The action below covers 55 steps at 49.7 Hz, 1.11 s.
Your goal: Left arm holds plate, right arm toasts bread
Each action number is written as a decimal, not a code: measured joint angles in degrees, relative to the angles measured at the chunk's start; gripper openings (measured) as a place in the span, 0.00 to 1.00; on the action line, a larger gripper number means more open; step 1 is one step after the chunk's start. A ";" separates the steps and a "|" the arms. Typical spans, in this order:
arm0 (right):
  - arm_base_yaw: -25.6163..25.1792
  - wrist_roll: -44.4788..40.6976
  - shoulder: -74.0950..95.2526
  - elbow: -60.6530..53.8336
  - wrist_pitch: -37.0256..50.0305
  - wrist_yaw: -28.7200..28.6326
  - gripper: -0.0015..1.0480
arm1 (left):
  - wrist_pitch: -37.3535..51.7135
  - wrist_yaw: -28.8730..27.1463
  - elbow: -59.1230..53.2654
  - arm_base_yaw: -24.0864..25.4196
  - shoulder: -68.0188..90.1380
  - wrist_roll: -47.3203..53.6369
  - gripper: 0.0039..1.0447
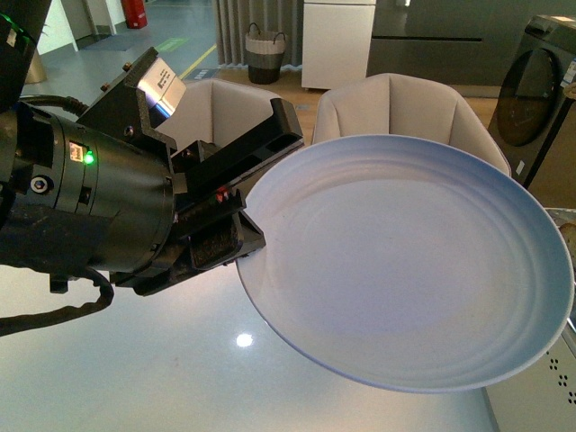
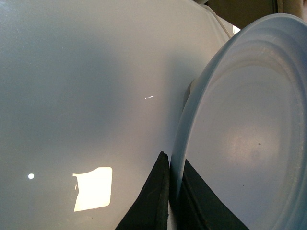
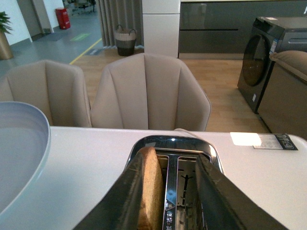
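The desk has a glossy top of pale grey-white colour. It mirrors the ceiling lamps as one small bright dot and, in the left wrist view, as one square bright patch.

Above the middle of the desk the left arm holds the plate in the air, tilted and not touching the surface. The left gripper is almost closed. Its black fingers pinch the rim of the plate, one on the upper face and one on the underside.

The toaster stands on the desk, toward the far edge. It is of shiny metal and has two slots. The bread stands upright in the slot on the plate's side, and its upper part rises out of the slot. The right gripper is spread wide over the toaster. One finger touches the bread, but the other is apart from it, beyond the second slot, so the slice is not clamped. A dark label lies flat near a rounded far corner of the desk.

Behind the far edge stand two beige chairs. Further back, on the wooden floor, there are a woven basket, a white cabinet, a grey curtain, a dark washing machine and a red fire extinguisher.
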 joint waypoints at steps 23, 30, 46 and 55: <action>9.79 0.35 -9.18 -3.82 -5.18 9.60 0.02 | 0.00 0.00 0.00 0.00 0.00 0.00 0.03; 9.88 0.37 -11.52 -4.83 -5.66 9.53 0.02 | 0.00 0.07 0.00 -0.02 0.00 0.00 0.03; 9.94 0.39 -23.93 -4.83 -17.55 9.62 0.02 | 0.00 -0.04 0.00 -0.02 -0.02 -0.02 0.03; 9.97 0.39 -24.09 -4.83 -17.73 9.62 0.02 | 0.00 -0.07 0.00 0.00 -0.11 0.00 0.03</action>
